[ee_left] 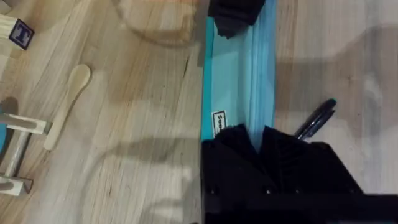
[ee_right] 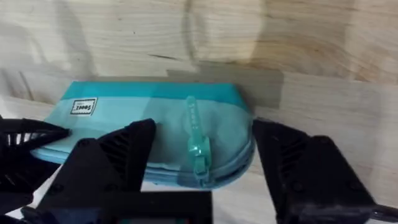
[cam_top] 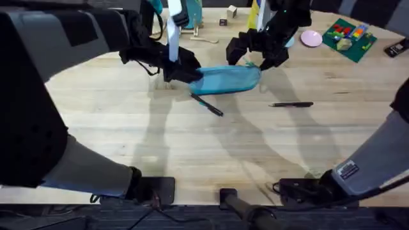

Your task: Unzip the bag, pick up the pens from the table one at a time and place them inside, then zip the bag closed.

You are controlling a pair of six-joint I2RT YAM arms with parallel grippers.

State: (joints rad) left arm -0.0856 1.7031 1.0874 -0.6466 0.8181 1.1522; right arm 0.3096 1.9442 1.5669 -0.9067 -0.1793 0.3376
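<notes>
While bag lies zipped: left gripper pinning its end, right fingers wide around zipper pull; next, pinch and draw.

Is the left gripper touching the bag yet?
Touching. The left wrist view shows the left gripper shut on the end of the bag, the fabric running straight in between its black fingers. Overhead agrees: it sits on the pouch's left end.
</notes>
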